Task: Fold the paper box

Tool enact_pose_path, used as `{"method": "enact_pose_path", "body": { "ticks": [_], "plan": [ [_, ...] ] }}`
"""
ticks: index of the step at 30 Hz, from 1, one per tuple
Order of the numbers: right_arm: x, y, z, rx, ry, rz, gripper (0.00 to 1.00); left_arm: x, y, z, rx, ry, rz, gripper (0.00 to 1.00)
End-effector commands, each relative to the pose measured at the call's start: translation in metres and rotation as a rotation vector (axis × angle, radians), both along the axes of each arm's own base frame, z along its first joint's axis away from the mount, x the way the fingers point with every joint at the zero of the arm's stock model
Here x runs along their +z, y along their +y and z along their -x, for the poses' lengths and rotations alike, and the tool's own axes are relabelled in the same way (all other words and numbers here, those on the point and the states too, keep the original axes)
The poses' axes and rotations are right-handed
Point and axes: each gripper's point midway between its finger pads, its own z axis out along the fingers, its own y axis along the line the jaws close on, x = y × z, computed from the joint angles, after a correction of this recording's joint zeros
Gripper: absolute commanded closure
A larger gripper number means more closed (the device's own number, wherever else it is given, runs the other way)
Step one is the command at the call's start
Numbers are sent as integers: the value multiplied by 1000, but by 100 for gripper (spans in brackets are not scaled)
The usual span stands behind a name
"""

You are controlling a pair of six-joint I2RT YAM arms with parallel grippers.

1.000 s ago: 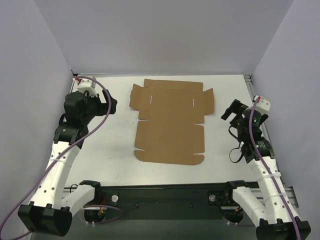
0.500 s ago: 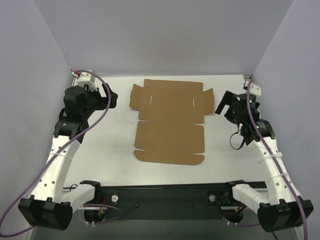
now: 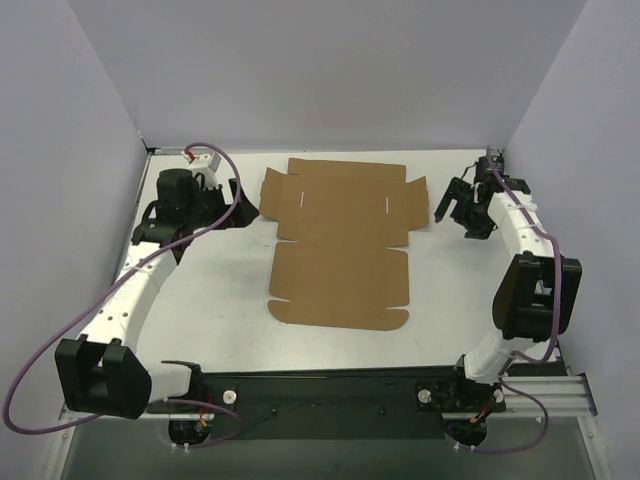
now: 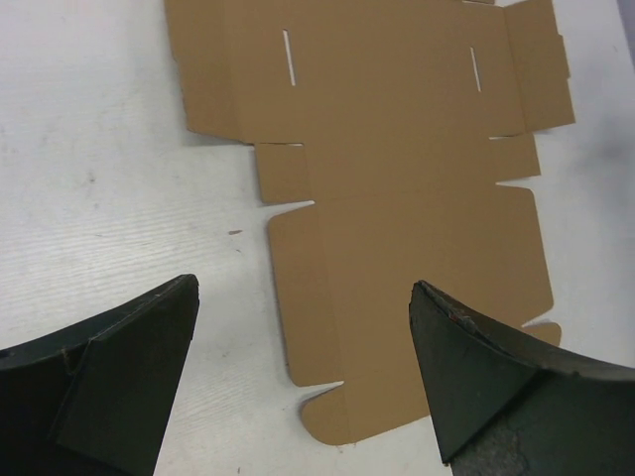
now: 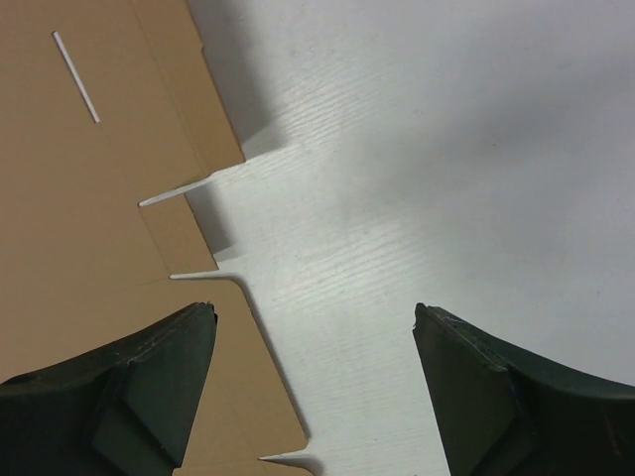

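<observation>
The claw (image 5: 313,312) is spread wide with nothing between its dark fingers (image 5: 149,387). The box (image 5: 79,218) lies flat on the white desk (image 5: 446,149), ahead of the left finger and under it. Its notched edge, cut into small tabs, runs towards the gap between the fingers. A thin slit (image 5: 76,76) shows far ahead on the left. The right finger hangs over bare desk.
</observation>
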Motion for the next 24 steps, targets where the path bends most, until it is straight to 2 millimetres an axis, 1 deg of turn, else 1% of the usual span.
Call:
{"method": "enact_pose_path", "body": {
  "ticks": [1, 2, 3, 4, 5, 6, 8, 9, 10, 11, 12, 13, 14, 15, 16, 17, 18, 19, 20, 21, 23, 24],
  "plan": [
    [-4, 1, -22, 62, 19, -125, 17, 9, -21, 1, -109, 17, 126, 3],
    [-9, -1, -26, 67, 27, -128, 17, 9, -22, 0, -114, 11, 137, 3],
    [-7, -3, -35, 79, 10, -138, 17, 8, -24, 0, -122, 17, 145, 3],
    [-19, -5, -39, 78, 35, -139, 17, 6, -25, 0, -131, 21, 151, 3],
    [-23, -6, -43, 82, 39, -141, 17, 4, -25, 0, -137, 26, 152, 3],
    [-28, -6, -52, 106, 38, -143, 17, 4, -29, 2, -158, 30, 161, 3],
    [-31, -4, -62, 126, 28, -160, 17, 2, -30, 1, -169, 36, 169, 3],
    [-42, -2, -66, 141, 45, -171, 17, 1, -32, 2, -181, 41, 175, 3],
    [-38, 1, -76, 158, 26, -188, 17, 0, -32, 2, -182, 42, 177, 3],
    [-39, 1, -80, 162, 25, -195, 17, -2, -33, 2, -185, 41, 177, 3],
    [-50, 3, -83, 164, 44, -211, 18, -2, -33, 2, -185, 41, 177, 4],
    [-46, 8, -91, 184, 25, -232, 18, -3, -32, 2, -181, 40, 172, 5],
    [-48, 10, -94, 189, 27, -239, 18, -5, -31, 2, -174, 47, 165, 5],
    [-56, 13, -96, 194, 39, -251, 18, -5, -28, 0, -161, 42, 151, 5],
    [-54, 18, -102, 208, 27, -256, 18, -6, -26, 0, -154, 46, 143, 6],
    [-55, 20, -105, 215, 30, -261, 18, -6, -25, 0, -150, 42, 138, 6],
    [-63, 25, -105, 220, 47, -268, 18, -7, -25, -1, -150, 41, 136, 6],
    [-66, 30, -107, 232, 54, -270, 19, -5, -25, 0, -152, 35, 137, 6],
    [-64, 38, -111, 250, 51, -259, 20, -8, -25, -1, -151, 41, 137, 6],
    [-71, 41, -111, 257, 64, -253, 21, -7, -26, -1, -153, 40, 138, 6],
    [-73, 48, -115, 267, 70, -230, 26, -9, -26, -1, -154, 47, 137, 6],
    [-77, 50, -116, 271, 80, -231, 27, -10, -26, -1, -154, 48, 134, 6]
  ]
}}
